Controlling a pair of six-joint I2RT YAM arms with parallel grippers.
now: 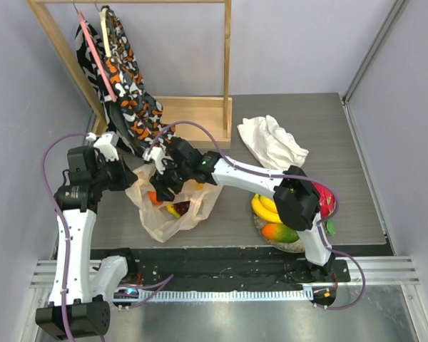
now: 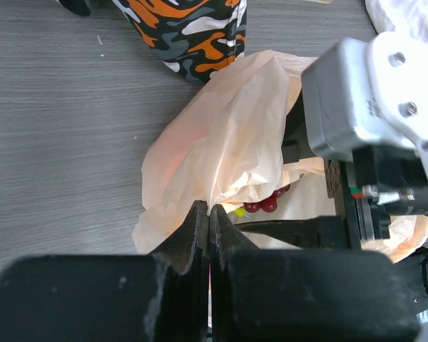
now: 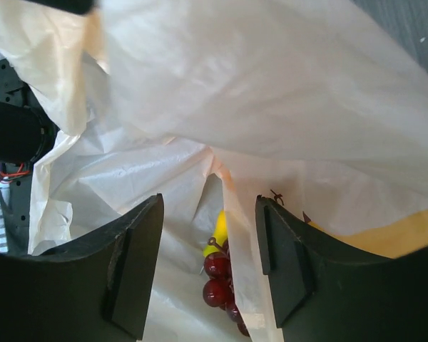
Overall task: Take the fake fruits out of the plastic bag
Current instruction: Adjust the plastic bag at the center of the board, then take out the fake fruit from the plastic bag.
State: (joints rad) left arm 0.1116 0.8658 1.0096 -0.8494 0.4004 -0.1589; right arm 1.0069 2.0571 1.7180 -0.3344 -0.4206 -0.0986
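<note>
The pale peach plastic bag (image 1: 172, 214) lies on the table left of centre. My left gripper (image 1: 133, 177) is shut on the bag's left edge (image 2: 228, 142), holding it up; its jaws (image 2: 210, 211) pinch the film. My right gripper (image 1: 164, 187) is open and reaches down into the bag's mouth. In the right wrist view its jaws (image 3: 208, 206) stand wide apart over dark red grapes (image 3: 217, 278) and a yellow fruit (image 3: 219, 231), with a fold of bag film (image 3: 271, 85) between them. An orange round (image 1: 153, 197) shows through the bag. The grapes also show in the left wrist view (image 2: 267, 203).
A plate (image 1: 294, 246) at the right holds bananas (image 1: 266, 207), a mango (image 1: 279, 232) and a dragon fruit (image 1: 326, 197). A white cloth (image 1: 271, 140) lies behind it. Patterned fabric (image 1: 128, 85) hangs from a wooden rack (image 1: 200, 114) at the back left.
</note>
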